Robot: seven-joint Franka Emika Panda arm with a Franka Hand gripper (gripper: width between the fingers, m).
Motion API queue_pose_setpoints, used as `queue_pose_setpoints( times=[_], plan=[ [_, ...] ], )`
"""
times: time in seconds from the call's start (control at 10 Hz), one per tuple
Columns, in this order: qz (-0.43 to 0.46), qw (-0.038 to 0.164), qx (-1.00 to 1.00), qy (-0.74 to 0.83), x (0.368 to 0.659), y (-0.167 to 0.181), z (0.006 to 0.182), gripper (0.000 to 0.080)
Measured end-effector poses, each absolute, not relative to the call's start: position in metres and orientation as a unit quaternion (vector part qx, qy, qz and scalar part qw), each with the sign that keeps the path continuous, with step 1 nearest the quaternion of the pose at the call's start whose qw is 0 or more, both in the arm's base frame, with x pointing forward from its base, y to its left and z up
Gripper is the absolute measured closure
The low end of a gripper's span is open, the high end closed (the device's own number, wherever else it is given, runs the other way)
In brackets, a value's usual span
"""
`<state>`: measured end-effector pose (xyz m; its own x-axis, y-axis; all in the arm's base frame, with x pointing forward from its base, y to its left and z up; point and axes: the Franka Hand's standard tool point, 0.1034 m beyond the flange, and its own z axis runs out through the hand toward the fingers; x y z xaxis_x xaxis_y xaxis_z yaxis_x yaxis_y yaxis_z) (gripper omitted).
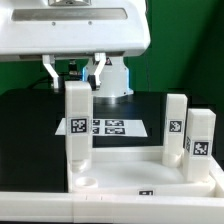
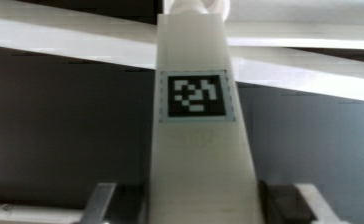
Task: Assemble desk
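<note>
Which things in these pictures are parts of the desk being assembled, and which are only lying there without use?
Part of the job:
- tabletop, rimmed, with corner sockets
- leg held in the gripper above the tabletop, seen close in the wrist view
- two upright legs at the exterior view's right

Not part of it:
- marker board, flat on the table behind

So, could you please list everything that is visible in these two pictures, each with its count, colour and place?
tabletop: one, white, front of the table
legs: three seen, white, upright; one above the tabletop's corner on the exterior view's left, two at its right side
marker board: one, white with black tags, flat behind the tabletop
table: one, black, under everything
backdrop: one, green, behind
pincer: one, around the top of the left leg, gripping it
arm body: one, white, above
</note>
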<state>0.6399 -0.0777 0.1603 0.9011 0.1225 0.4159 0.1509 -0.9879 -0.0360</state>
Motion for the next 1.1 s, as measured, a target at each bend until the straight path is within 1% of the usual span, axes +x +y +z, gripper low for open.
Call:
queue_pose_setpoints(
  times=[0.2, 0.6, 1.1],
  plan=[
    [-0.209, 0.038, -0.976, -0.056, 0.64, -0.075, 0.16, 0.0511],
    [-0.206, 0.037, -0.977, -0.05, 0.64, -0.075, 0.156, 0.0511],
    [-0.201, 0.022, -0.976, -0.075, 0.647, -0.072, 0.15, 0.0511]
  ],
)
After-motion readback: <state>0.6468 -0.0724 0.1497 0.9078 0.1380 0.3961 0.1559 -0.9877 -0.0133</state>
